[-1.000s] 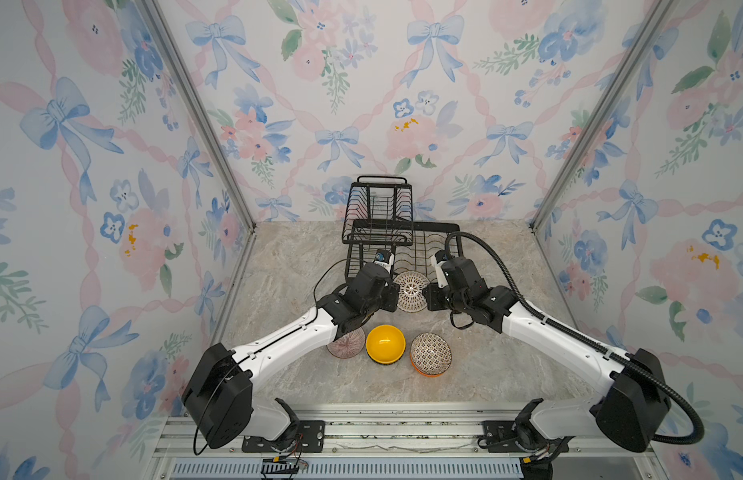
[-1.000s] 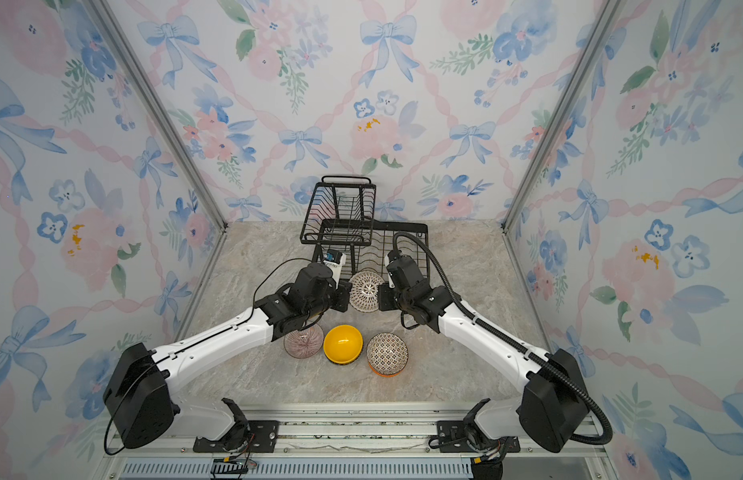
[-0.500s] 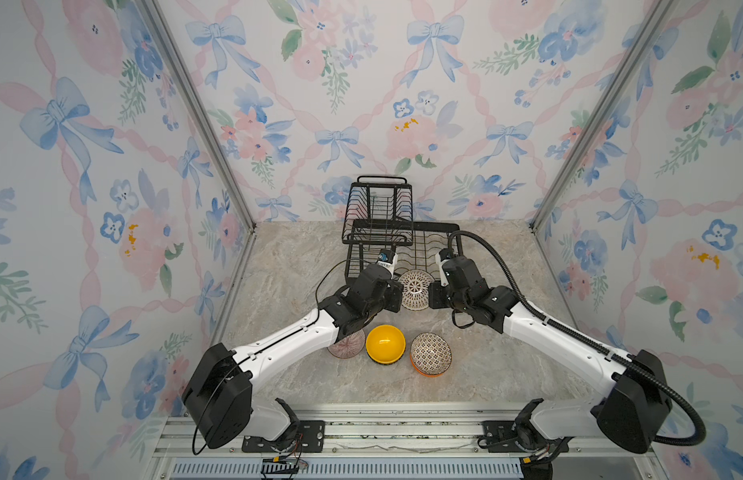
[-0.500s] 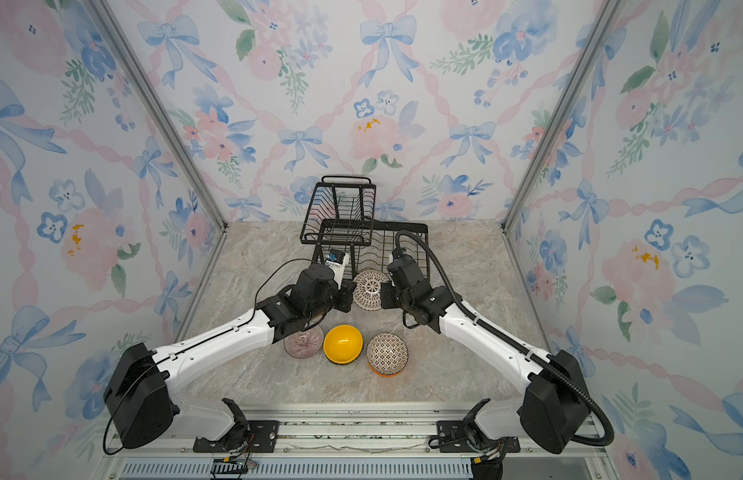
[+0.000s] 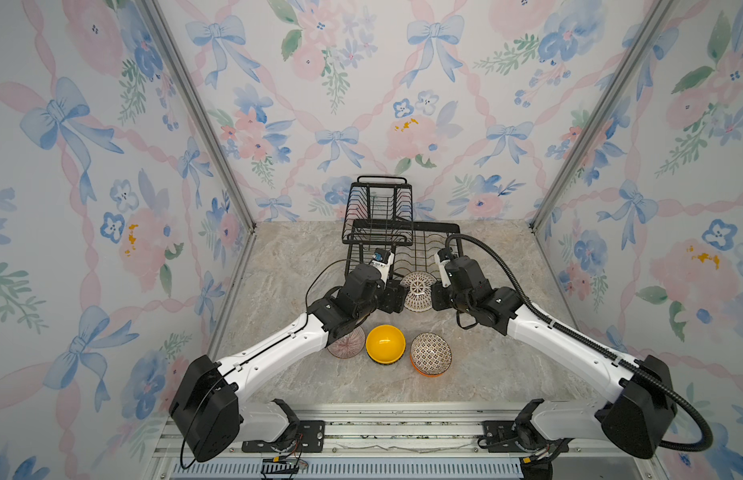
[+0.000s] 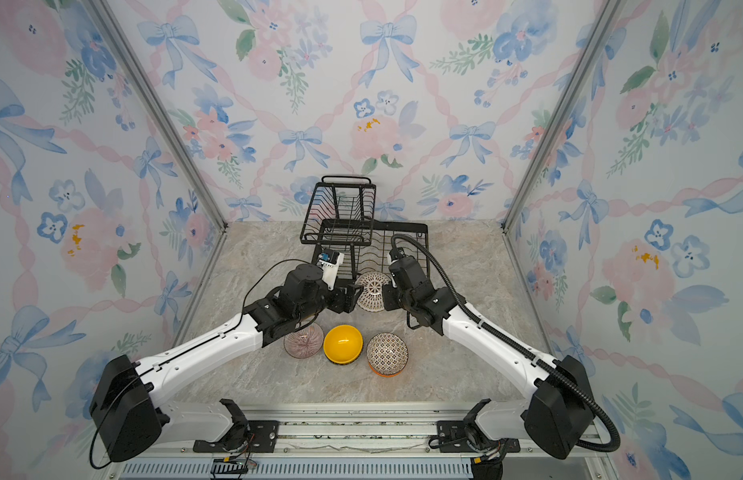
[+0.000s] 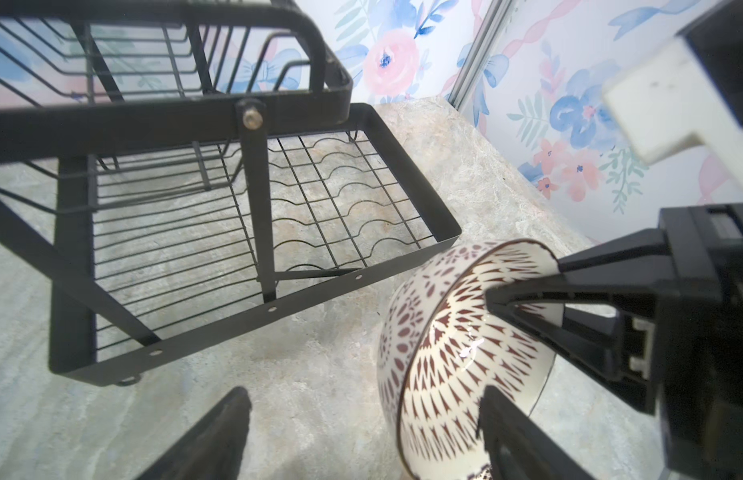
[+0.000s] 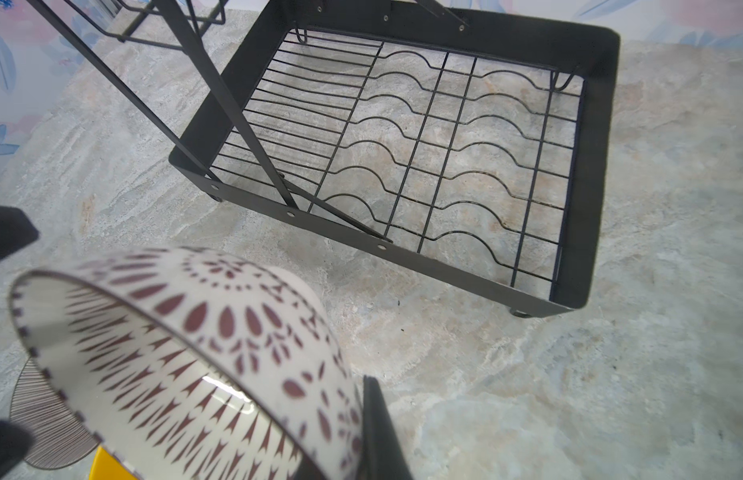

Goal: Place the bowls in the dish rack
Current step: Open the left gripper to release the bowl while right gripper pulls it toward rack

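A white bowl with a dark red pattern (image 5: pixel 417 291) (image 6: pixel 372 291) hangs tilted just in front of the dish rack (image 5: pixel 453 227) (image 6: pixel 419 227). My right gripper (image 8: pixel 355 397) (image 5: pixel 436 297) is shut on its rim; one finger (image 8: pixel 378 432) lies on the outside, the other is hidden. My left gripper (image 7: pixel 365 432) (image 5: pixel 397 297) is open at the opposite rim of the bowl (image 7: pixel 457 353), one finger (image 7: pixel 515 440) in front of its inside. On the table sit a pinkish ribbed bowl (image 5: pixel 347 344), a yellow bowl (image 5: pixel 385 344) and a patterned bowl (image 5: pixel 430 352) nested in an orange one.
The rack's lower tray (image 8: pixel 586 187) (image 7: pixel 361 282) holds nothing; its raised basket tier (image 5: pixel 378 208) stands at the back left, over part of the tray. The floral back wall is close behind the rack. My two arms converge in front of the rack's near edge.
My left gripper has opened and let go of the white patterned bowl. The right gripper stays shut on it, and the bowl has barely moved.
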Motion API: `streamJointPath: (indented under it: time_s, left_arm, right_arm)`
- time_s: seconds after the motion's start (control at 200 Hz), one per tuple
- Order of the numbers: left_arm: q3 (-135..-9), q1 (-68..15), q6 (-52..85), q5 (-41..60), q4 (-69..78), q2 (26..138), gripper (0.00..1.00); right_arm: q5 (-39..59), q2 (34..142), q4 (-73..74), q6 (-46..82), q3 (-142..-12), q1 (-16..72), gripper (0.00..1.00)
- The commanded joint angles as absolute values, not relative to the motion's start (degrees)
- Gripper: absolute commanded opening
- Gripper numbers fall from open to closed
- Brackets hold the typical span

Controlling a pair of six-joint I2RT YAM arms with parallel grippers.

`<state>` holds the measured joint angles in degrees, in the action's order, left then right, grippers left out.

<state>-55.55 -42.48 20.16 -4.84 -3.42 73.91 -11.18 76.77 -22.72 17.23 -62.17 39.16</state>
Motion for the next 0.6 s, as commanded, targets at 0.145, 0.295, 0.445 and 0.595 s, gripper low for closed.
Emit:
streamJointPath:
  time_s: [0.145,0.295,0.445,0.595]
  left_arm:
    - [-51.0,-37.5,19.7,-1.3,-3.9,68.3,0.98]
    - [-49.8,-35.2,19.5,-0.8,-4.6,66.7,0.98]
    - [-49.4,-33.5,18.9,-1.5,-5.3,67.0,0.98]
    - [-48.5,-32.0,18.3,-0.8,-5.4,67.6,0.98]
  right_arm:
    - [-16.0,77.2,-20.1,4.2,-62.4,39.3,0.0]
    - [-22.5,79.4,-17.7,-5.5,-62.3,39.2,0.0]
    - [-28.5,81.5,-12.0,-14.7,-61.5,39.2,0.0]
    - [-34.5,83.9,-5.9,-22.8,-60.6,39.2,0.0]
